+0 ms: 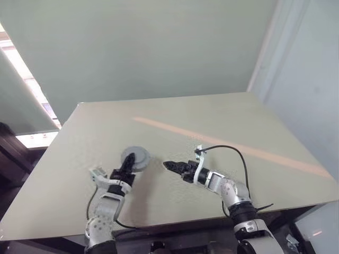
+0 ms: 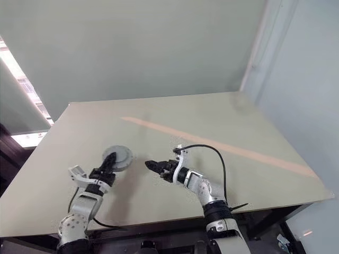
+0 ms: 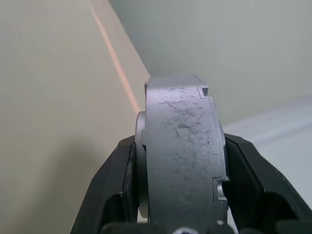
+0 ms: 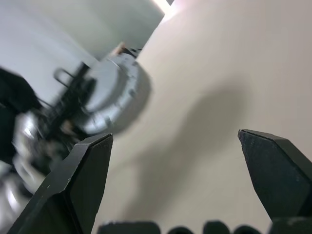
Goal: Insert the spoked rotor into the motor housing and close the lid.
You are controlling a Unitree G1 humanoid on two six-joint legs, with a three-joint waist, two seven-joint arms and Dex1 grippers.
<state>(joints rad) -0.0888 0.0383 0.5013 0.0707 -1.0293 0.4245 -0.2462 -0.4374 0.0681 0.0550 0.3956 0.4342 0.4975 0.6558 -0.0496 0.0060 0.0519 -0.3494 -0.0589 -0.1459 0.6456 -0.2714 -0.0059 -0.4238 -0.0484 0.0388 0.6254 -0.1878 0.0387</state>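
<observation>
- left end effector [image 1: 127, 168] pinches the motor housing [image 1: 135, 158] between its 2 black fingers [image 3: 114, 190]; grip sits on the near edge of the puck, 1 finger on each flat face
- left wrist view: housing seen edge-on, grey scratched side wall with small notches at the rim; a lighter disc layer, the lid [image 3: 140, 165], shows against 1 face; whether lid is fully shut on the housing cannot be told
- head views: housing appears as a grey round disc with a lighter centre, at the left-centre of the counter [image 1: 222, 114]; whether it rests on the counter or is raised just off it cannot be told
- right end effector [image 1: 172, 166] spread wide, nothing between its fingers [image 4: 80, 183]; it points toward the robot's left, at the housing, with a gap between fingertips and puck
- right wrist view: housing and left end effector blurred beyond the open jaws; round grey rim with small notches visible; shadow of the right arm falls on the counter
- right end effector hovers near the middle of the counter's near half; black cable [image 1: 233, 153] loops from its wrist
- spoked rotor: not identifiable as a separate part; cannot tell if it is inside the housing
- counter: pale green-beige top, a faint pinkish stripe [image 1: 238, 148] running diagonally from centre toward the far right edge
- plain pale wall [image 1: 159, 47] behind the counter
</observation>
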